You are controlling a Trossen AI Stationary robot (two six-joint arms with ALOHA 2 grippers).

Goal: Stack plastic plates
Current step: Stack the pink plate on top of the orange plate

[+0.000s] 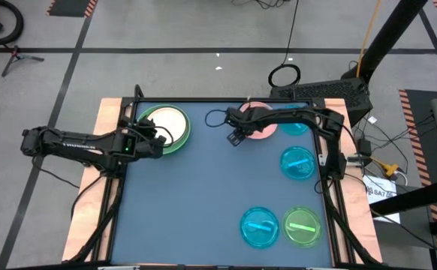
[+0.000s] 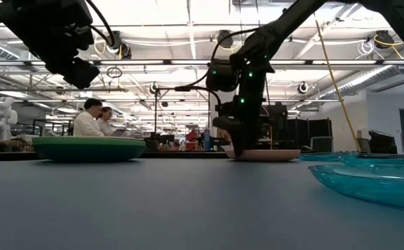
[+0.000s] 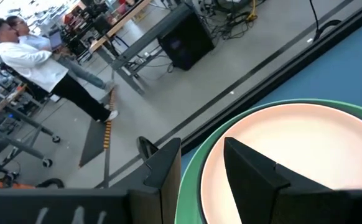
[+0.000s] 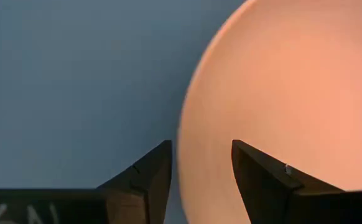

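Note:
A cream plate (image 1: 167,124) lies on a larger green plate (image 1: 179,142) at the table's far left; in the low view the green plate (image 2: 87,148) rests flat. My left gripper (image 1: 155,138) hangs open above that stack's near-left rim, one finger over the cream plate (image 3: 305,149), one outside the green rim (image 3: 192,171). A pink plate (image 1: 262,126) lies flat at the far middle. My right gripper (image 1: 236,137) is open and lowered at the pink plate's left rim (image 4: 193,124), pointing down, one finger on either side of it. My right gripper (image 4: 201,144) stands astride the pink plate's left rim (image 2: 233,154), coming from above with one finger over the plate and one outside it. Whether a finger touches the rim, I cannot tell. The plate lies flat on the table.
Three translucent blue plates (image 1: 297,162) (image 1: 259,226) (image 1: 295,126) and a lime plate (image 1: 302,227) lie on the table's right half; one blue plate (image 2: 368,180) is close to the low camera. Bare mat (image 1: 181,202) fills the near left. People stand beyond the table.

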